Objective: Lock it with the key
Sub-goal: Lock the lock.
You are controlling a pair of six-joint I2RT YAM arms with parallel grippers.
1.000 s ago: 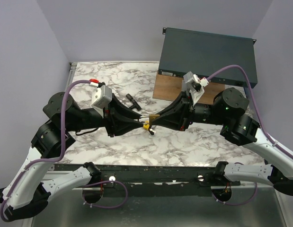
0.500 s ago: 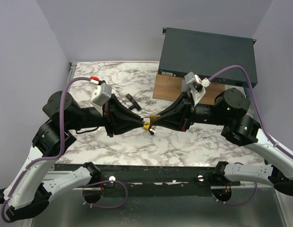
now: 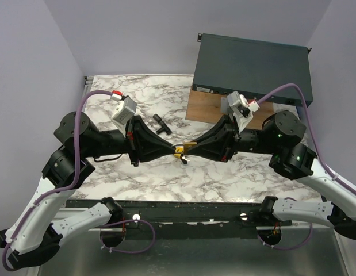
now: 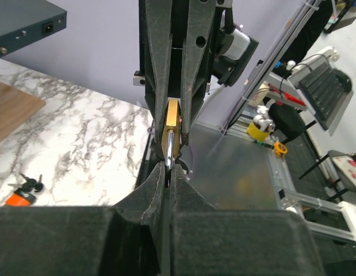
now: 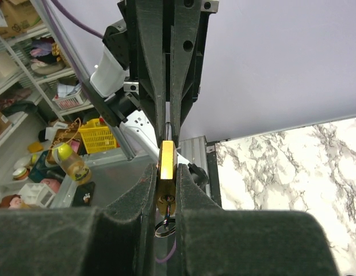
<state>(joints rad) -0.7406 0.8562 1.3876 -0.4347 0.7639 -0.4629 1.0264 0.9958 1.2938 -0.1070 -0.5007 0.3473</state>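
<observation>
Reaching in from near edge w/ both arms, nose to nose above mid tabletop (image 3: 224, 178). Holding padlock (image 4: 173, 129) between them, clear of the surface. Pressed together on steel shackle (image 4: 169, 150) w/ L end effector (image 4: 168, 172), fingers tight on either side of it. Clamped flat on brass body w/ R end effector (image 5: 164, 172). Seen edge-on in both wrist views, shackle end twd L arm, keyhole end twd R arm. Hanging off keyhole end, a small ring (image 5: 164, 227); prob. a key seated there, tho blade hidden betw. the fingers.

Below padlock, lying on the marble, black keys (image 4: 22, 192) w/ orange tag. Beyond those, at far R of tabletop, wooden board (image 3: 203, 106). Raised above board's far part, dark flat box (image 3: 252, 66), up against rear wall.
</observation>
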